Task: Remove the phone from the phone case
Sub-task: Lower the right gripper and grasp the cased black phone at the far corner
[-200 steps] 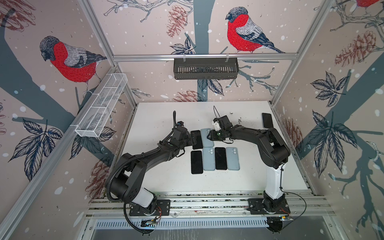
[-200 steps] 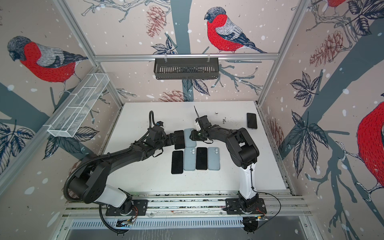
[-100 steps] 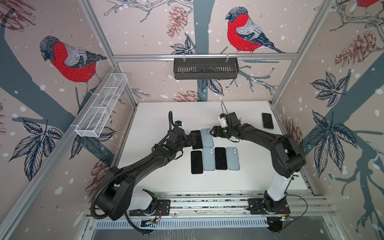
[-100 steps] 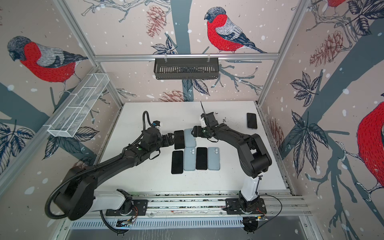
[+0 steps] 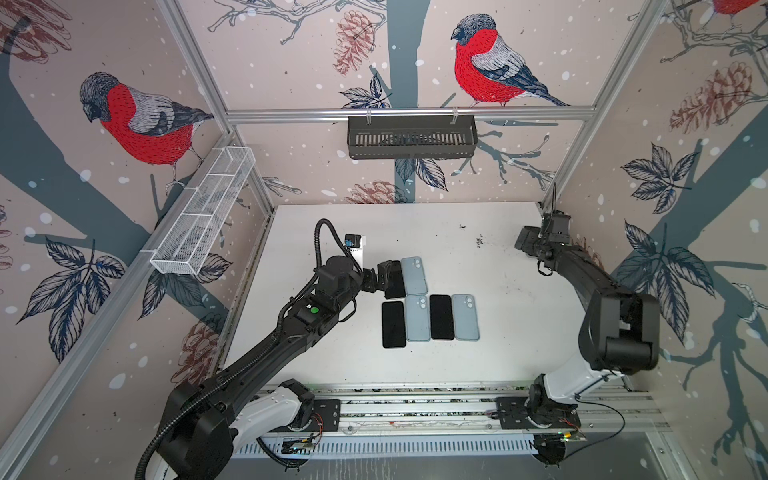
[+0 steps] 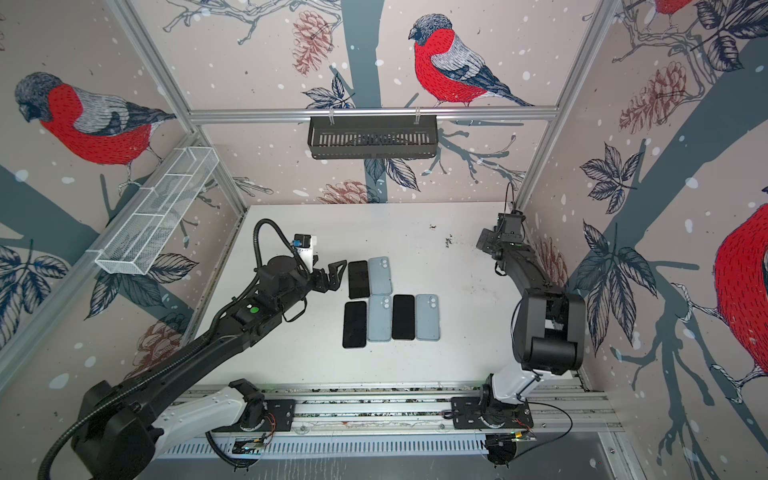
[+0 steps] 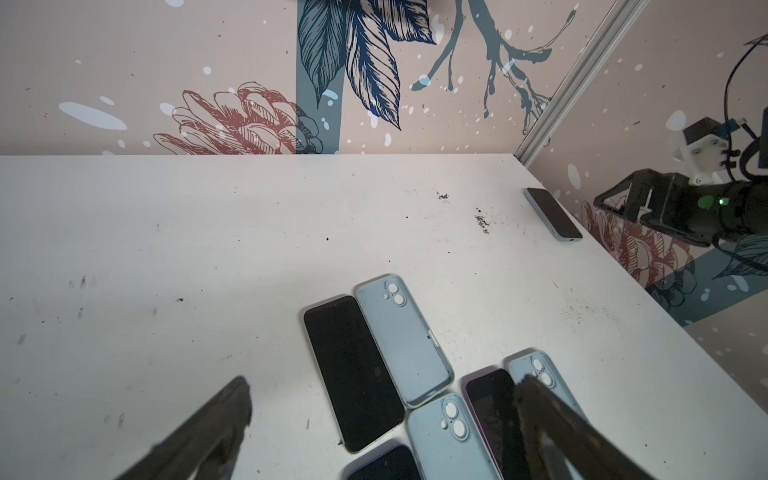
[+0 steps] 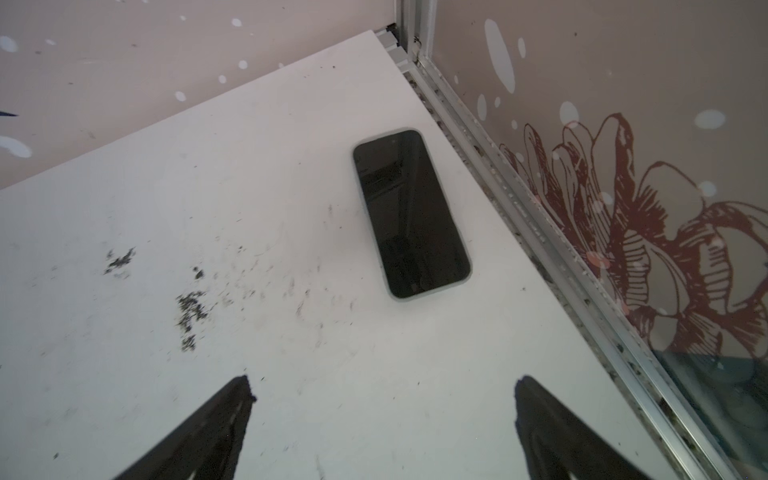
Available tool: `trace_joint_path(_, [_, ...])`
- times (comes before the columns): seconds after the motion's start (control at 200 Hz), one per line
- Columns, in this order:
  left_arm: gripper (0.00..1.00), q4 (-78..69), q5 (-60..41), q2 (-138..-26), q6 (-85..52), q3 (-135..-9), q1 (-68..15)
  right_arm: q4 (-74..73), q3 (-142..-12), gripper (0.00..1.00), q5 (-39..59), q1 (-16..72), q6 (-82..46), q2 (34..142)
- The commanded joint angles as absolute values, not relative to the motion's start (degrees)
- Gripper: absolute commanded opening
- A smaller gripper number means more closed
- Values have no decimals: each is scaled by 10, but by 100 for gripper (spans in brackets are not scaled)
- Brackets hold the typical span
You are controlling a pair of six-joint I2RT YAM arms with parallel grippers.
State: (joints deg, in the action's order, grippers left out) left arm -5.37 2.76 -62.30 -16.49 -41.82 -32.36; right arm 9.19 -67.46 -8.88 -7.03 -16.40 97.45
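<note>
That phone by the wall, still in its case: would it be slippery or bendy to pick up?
Probably awkward: the cased phone lies flat on the table, leaving little edge to grab. Its glossy screen looks slippery; the pale case rim likely grips better. It looks stiff, so pushed it should slide, not roll.
</note>
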Motion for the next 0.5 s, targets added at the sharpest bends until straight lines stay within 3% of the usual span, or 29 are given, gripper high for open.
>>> trace_joint_path(0.0, [99, -35, 34, -641, -154, -425, -324, 94, -726, 99, -90, -79, -125, 1037])
trace_joint_path(0.495, [99, -65, 54, -645, -160, -404, -324, 145, -906, 99, -35, -114, -50, 1237])
